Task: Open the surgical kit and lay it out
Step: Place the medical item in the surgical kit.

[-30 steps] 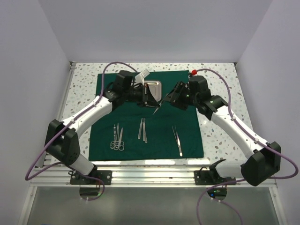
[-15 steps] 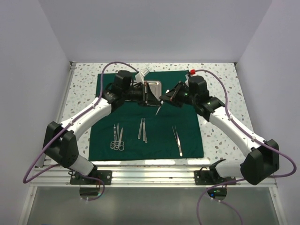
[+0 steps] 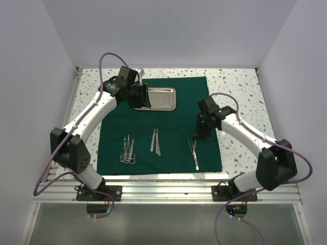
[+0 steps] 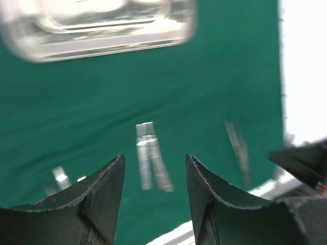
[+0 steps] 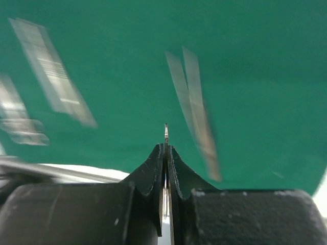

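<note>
Tweezers (image 3: 194,153) near right jaws' apparent blade (image 5: 166,131)

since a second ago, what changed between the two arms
The left hand let go of the thin silver instrument and pulled back to the left end of the steel tray. The right hand closed on it and carried it toward the near right, near the tweezers. Tray, scissors and green cloth stayed put.
</note>
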`<state>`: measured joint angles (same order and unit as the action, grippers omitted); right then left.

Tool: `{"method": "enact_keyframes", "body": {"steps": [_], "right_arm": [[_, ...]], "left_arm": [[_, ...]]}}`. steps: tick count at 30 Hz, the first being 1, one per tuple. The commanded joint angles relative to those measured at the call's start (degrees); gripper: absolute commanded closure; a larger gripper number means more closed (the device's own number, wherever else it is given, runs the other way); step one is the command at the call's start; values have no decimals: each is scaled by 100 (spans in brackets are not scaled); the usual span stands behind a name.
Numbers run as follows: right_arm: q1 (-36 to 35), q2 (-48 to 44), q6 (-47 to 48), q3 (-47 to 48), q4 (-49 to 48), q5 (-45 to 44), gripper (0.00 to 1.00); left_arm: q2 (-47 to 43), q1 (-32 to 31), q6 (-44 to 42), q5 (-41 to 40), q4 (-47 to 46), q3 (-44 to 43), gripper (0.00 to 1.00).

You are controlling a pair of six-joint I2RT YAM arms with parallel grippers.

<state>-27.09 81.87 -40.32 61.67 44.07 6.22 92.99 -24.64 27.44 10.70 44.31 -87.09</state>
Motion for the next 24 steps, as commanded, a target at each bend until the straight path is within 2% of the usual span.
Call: {"method": "enact_keyframes", "body": {"steps": [1, 7, 12, 13, 15, 16, 18, 19, 24], "right_arm": [[-85, 75, 498, -400, 628, -305, 100], [-367, 339, 454, -867, 225, -411, 100], [-367, 558, 533, -481, 189, -806, 100], [-367, 698, 594, -402, 224, -963, 83], [-376, 760, 630, -235, 321, -1139, 57], [-376, 787, 630, -200, 347, -1332, 39], [-367, 770, 639, -129, 356, -1483, 28], [-376, 761, 656, -111, 339, -1553, 27], [-367, 366, 893, 240, 242, -1379, 28]], "left_arm": [[70, 214, -433, -902, 614, -186, 46], [184, 311, -319, -728, 394, -186, 48], [184, 311, -239, -648, 332, -151, 49], [176, 302, -239, -674, 367, -133, 49], [132, 311, -248, -718, 402, -89, 49], [106, 311, -257, -779, 429, -89, 50], [18, 311, -283, -850, 438, -19, 49], [-9, 311, -283, -902, 446, -1, 50], [-88, 320, -327, -1052, 587, -97, 50]]}}
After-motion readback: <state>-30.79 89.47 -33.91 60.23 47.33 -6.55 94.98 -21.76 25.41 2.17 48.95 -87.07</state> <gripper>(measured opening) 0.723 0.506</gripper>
